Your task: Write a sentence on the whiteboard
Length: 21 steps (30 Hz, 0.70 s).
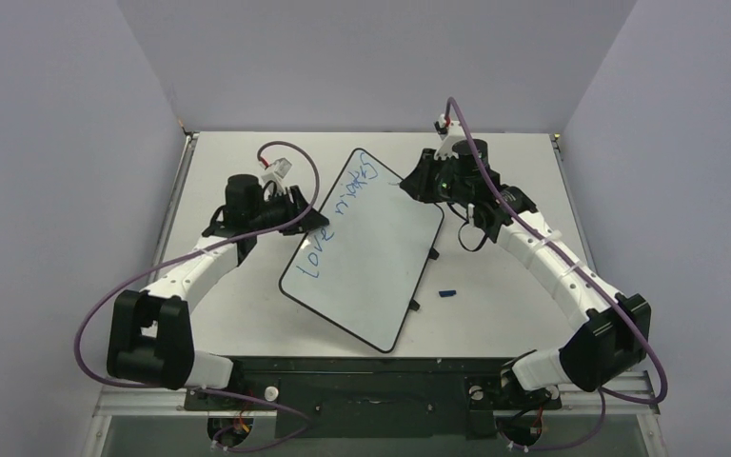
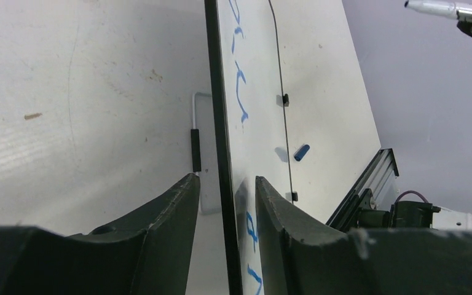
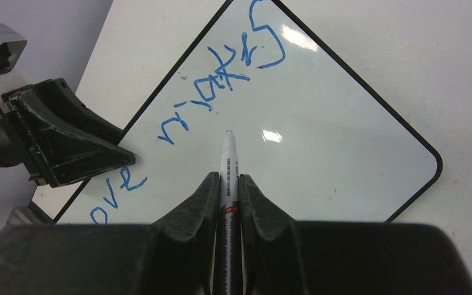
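The whiteboard (image 1: 381,267) lies slanted mid-table, and also shows in the right wrist view (image 3: 319,160) and the left wrist view (image 2: 261,123). The sentence (image 1: 338,214) in blue reads "love makes" (image 3: 227,77). My right gripper (image 1: 407,181) is at the board's far corner, shut on a white marker (image 3: 228,160). The marker's tip is over bare board below "makes"; contact is unclear. My left gripper (image 1: 303,224) is open. Its jaws straddle the board's left rim (image 2: 224,178), with a gap at the lower finger (image 2: 172,209).
A small blue marker cap (image 1: 447,292) lies on the table right of the board, also visible in the left wrist view (image 2: 302,152). The board stands on small black feet (image 1: 435,254). Grey walls close in the table at the back and sides.
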Available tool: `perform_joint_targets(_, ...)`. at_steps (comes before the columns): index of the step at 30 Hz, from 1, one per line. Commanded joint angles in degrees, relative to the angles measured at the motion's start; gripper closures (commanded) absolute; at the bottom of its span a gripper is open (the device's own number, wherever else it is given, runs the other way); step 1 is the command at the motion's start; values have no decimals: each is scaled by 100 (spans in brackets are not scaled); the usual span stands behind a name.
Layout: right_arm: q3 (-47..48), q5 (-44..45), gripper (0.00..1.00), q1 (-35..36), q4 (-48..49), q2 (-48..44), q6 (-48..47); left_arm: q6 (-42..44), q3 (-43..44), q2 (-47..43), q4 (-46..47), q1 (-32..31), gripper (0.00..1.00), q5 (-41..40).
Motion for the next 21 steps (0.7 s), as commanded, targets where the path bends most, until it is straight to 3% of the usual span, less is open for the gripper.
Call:
perform_joint_targets(1,-35,-29,100,-61,252,-324,27,-83,620,465,615,-82,68,244)
perform_joint_targets(14,-241,29,100,-139,80,-636,-64,196,1806,1746,195,-435,91,742)
perform_joint_targets(21,-419,89,100,-180,-32,-915,-98,488,2737,2520,-428,-591,97,1102)
